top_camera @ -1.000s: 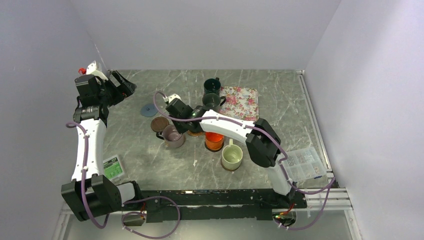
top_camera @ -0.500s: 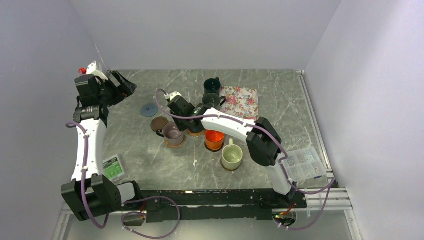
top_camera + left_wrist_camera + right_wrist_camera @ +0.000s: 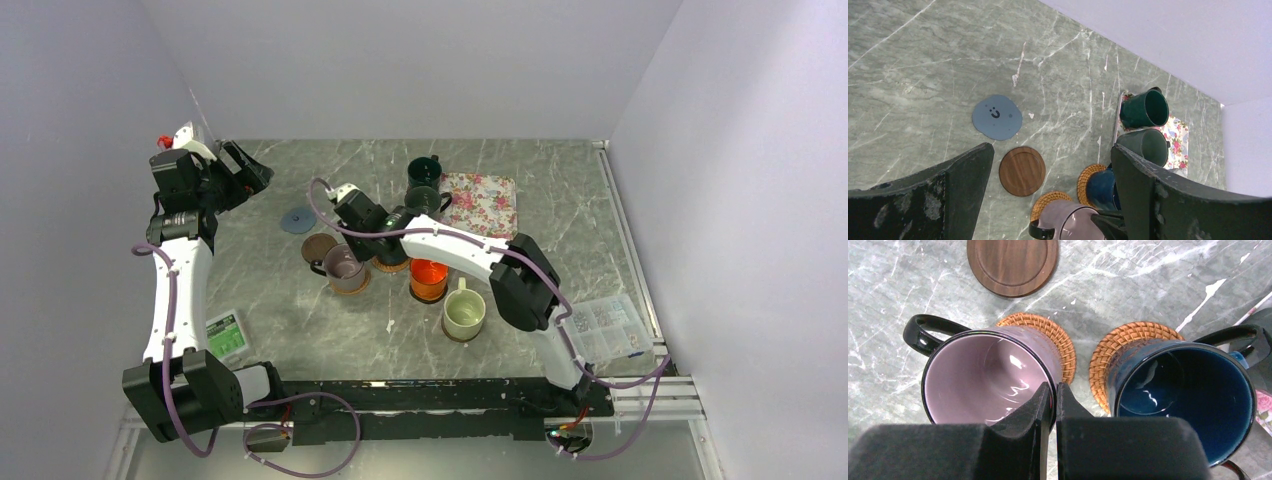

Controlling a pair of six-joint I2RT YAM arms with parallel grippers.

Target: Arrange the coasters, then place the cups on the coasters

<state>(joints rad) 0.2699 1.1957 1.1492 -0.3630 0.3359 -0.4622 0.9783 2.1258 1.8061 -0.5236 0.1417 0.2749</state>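
Grey-green marble bench (image 3: 300, 330), pale walls around. Pinches the rim of the mauve mug (image 3: 983, 375) with the right gripper (image 3: 1053, 395) near the bench's middle, one finger inside, one outside; mug seated on a woven coaster (image 3: 1060, 340). Just beside it, navy mug (image 3: 1188, 390) on a second woven coaster (image 3: 1128, 337). Holds the left gripper (image 3: 1052, 150) spread wide, gripping nothing, above the far left corner. Toward that corner, brown coaster (image 3: 1022, 170) and grey-blue coaster (image 3: 997, 117), both bare. Near the far edge, green mug (image 3: 1144, 107) and grey mug (image 3: 1145, 145) at the floral mat's (image 3: 485, 205) left edge.
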